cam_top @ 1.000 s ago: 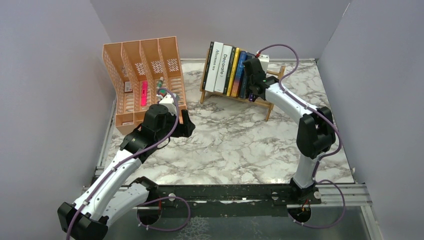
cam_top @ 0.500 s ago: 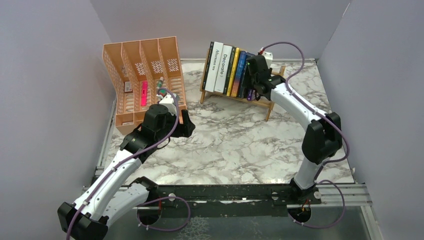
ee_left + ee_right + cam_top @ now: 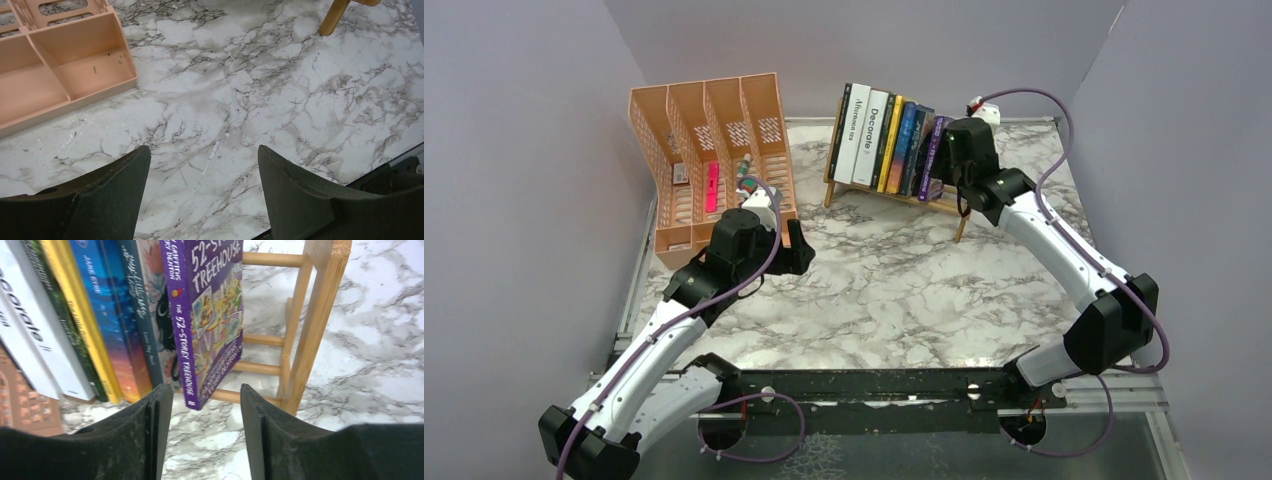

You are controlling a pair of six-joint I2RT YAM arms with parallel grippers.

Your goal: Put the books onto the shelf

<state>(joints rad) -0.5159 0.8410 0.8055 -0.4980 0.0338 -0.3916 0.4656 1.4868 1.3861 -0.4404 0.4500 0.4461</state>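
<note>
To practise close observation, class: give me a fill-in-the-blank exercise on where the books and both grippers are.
1. The purple book stands at the ___ end of the row on the shelf.
2. The right gripper is ___ and grips nothing.
3. The left gripper hangs open near the ___ file organiser.
Missing words: right; open; orange.

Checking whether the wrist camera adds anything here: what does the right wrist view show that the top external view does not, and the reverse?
Only the right wrist view: readable titles, The 52-Storey Treehouse on the purple book and Jane Eyre on the blue-orange book, and the right hand open, not closed on the purple book.
Only the top external view: the left hand beside the orange file organiser, and the black book at the row's left end.
Both: the wooden shelf, books standing on it, and the marble table.
</note>
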